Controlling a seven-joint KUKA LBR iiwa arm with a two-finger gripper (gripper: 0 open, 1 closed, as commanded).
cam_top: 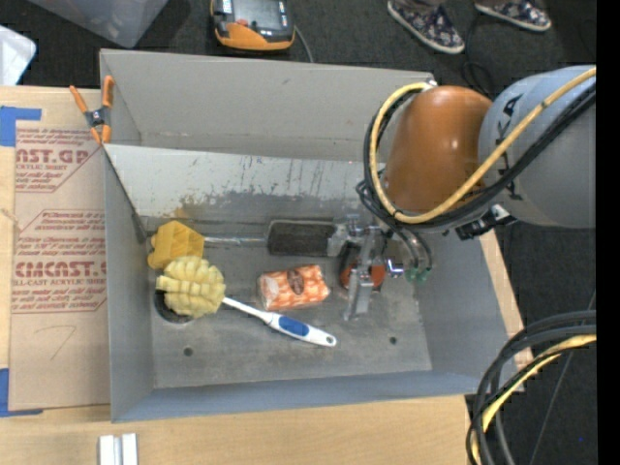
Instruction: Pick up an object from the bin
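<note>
Centrally, orange packet (293, 288), lettering unreadable, beside blue-tipped brush (247, 308), black block (300, 237)

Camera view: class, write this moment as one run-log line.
gripper | low in bin, right of orange packet | black block beside | grasp unclear

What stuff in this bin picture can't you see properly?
All in the camera view:
- The dark block at the back has its right end hidden behind the gripper.
- The small red bit beside the gripper is too small to name.
- The print on the orange packet is too small to read.
- The bin has its far right corner covered by the arm's orange cover.
</note>
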